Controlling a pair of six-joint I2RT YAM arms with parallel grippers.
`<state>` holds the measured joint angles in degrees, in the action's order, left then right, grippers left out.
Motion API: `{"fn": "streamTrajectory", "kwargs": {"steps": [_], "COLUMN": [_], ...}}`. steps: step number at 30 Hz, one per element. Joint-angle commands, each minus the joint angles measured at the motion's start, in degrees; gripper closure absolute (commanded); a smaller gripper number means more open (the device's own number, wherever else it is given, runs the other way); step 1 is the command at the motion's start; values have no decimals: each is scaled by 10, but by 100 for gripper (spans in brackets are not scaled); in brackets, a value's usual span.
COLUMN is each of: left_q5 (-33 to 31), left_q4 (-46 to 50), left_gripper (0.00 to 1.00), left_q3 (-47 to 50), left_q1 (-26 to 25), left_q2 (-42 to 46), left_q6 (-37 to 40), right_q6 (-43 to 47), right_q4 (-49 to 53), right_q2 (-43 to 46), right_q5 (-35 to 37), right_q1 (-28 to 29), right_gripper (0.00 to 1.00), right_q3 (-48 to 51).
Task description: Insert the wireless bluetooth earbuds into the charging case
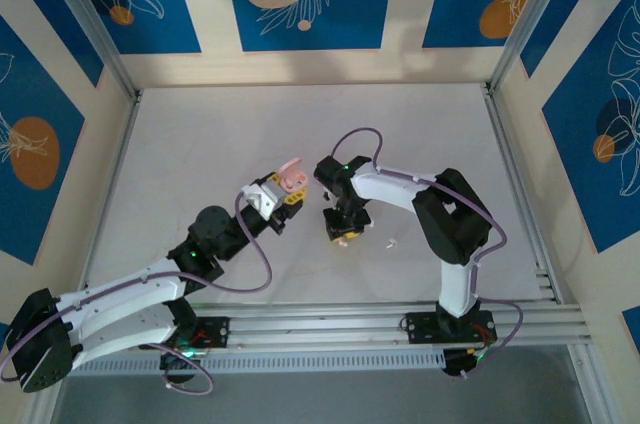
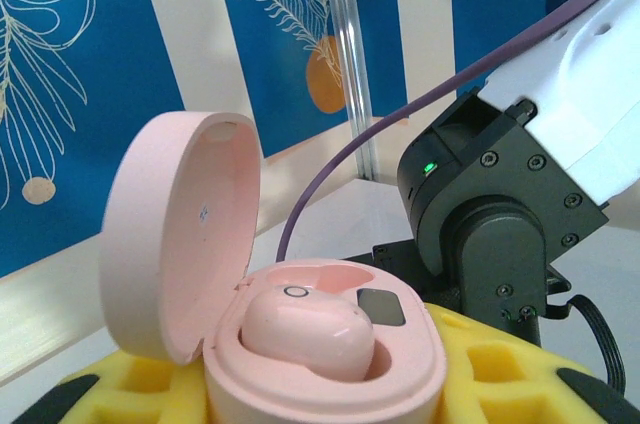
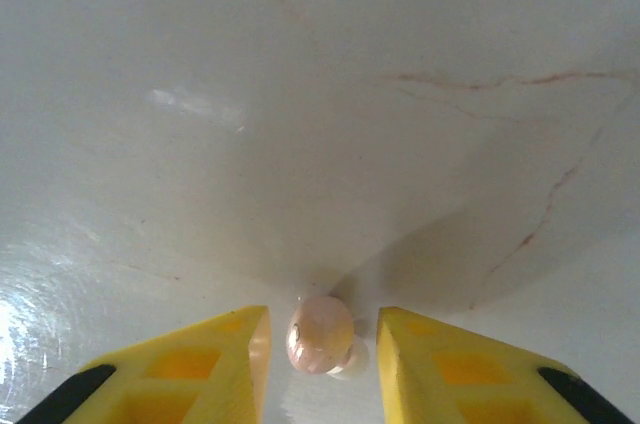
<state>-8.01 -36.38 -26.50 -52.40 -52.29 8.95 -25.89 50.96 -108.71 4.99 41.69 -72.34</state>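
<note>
My left gripper (image 1: 283,191) is shut on the pale pink charging case (image 1: 290,177), held above the table's middle. In the left wrist view the case (image 2: 400,384) sits between yellow fingers (image 2: 500,374), its lid (image 2: 180,234) swung open to the left. One pink earbud (image 2: 305,329) rests in the near socket; the far socket (image 2: 330,279) is bare. My right gripper (image 1: 343,229) points down at the table just right of the case. In the right wrist view a second pink earbud (image 3: 320,334) lies on the white table between the yellow fingers (image 3: 240,354), with a gap on each side; the jaws are open.
A tiny white piece (image 1: 390,241) lies on the table right of the right gripper. The right arm's black wrist (image 2: 500,214) stands close to the right of the case. Aluminium frame posts (image 1: 90,24) and the near rail (image 1: 380,329) bound the table (image 1: 300,114).
</note>
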Motion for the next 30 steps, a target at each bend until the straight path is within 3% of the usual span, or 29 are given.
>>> {"fn": "streamTrajectory", "kwargs": {"steps": [1,12,19,24,30], "left_q5": [1,3,6,35,96], "left_q4": [-15,-17,-12,-23,-55], "left_gripper": [70,70,70,69,68], "left_q3": [0,-1,-1,-3,-13], "left_q1": [-2,-2,-2,-2,-3], "left_q2": [8,4,-1,-24,-64], "left_q6": [-4,-6,-4,1,0], "right_q6": [7,4,-4,-16,-47], "right_q4": [19,12,24,31,-27], "right_q2": [-10,-10,89,236,373], "right_q5": [-3,-7,-20,-94,-243], "right_q1": [5,6,-13,-61,-115], "right_gripper": [66,76,79,79,78], "right_q3": [-14,-11,-7,-25,-59]}}
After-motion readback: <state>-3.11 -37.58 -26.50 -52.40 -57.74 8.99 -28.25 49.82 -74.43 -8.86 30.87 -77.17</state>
